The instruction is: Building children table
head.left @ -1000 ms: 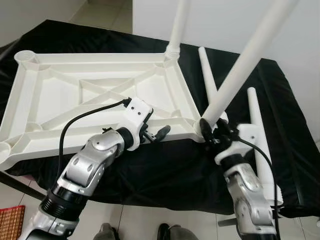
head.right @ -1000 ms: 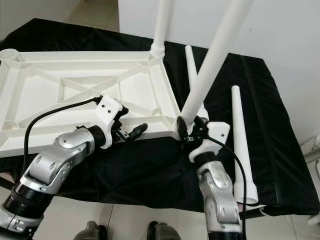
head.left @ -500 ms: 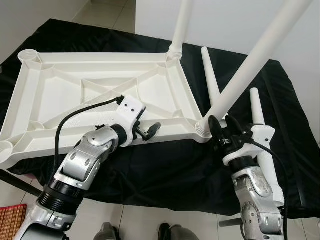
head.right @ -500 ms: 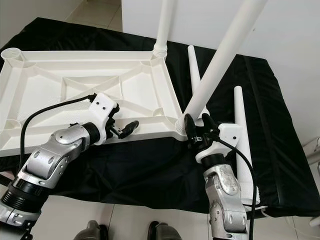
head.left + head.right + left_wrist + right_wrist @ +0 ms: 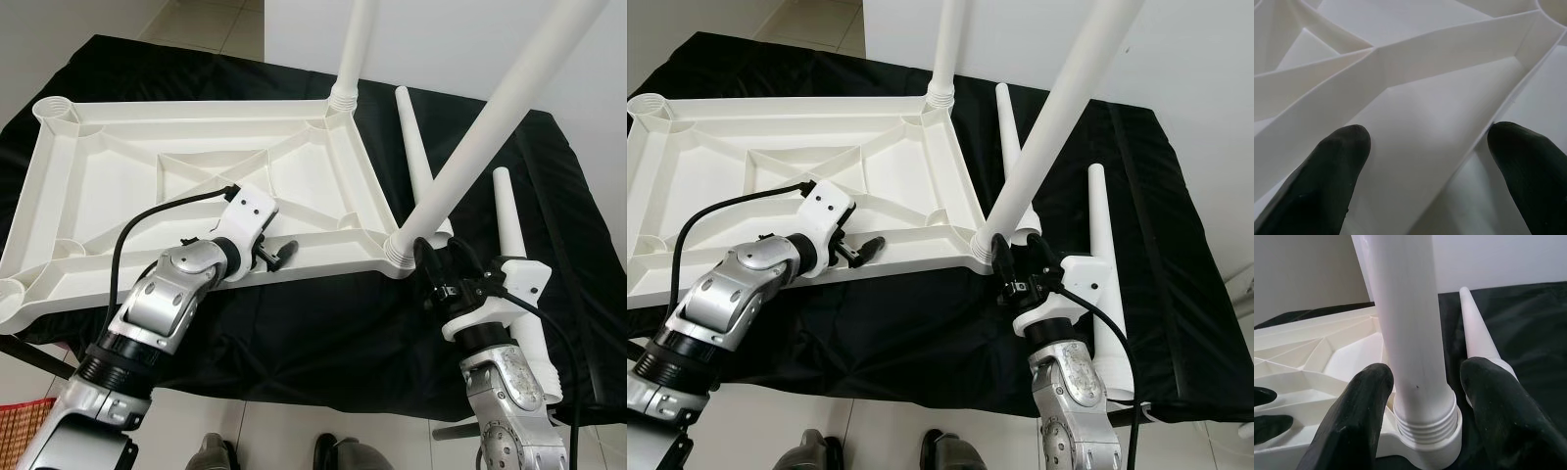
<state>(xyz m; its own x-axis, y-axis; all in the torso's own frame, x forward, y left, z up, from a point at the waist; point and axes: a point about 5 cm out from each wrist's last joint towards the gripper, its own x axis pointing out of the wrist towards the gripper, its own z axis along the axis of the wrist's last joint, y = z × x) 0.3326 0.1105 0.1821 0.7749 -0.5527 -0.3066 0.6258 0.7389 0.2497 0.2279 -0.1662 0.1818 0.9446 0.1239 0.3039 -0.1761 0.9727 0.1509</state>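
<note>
White plastic made up the upturned tabletop (image 5: pixel 186 186), which lay on a black cloth (image 5: pixel 323 323) over a bench. Two legs stood in its right-hand corner sockets, the far leg (image 5: pixel 350 49) and the near leg (image 5: pixel 490 122); two loose legs (image 5: pixel 514 255) lay on the cloth beside them. The right gripper (image 5: pixel 1422 404) had its fingers spread just short of the near leg without pinching it, as the wrist view showed. The left gripper (image 5: pixel 1425 147) was parted, straddling a rib at the near rim.
</note>
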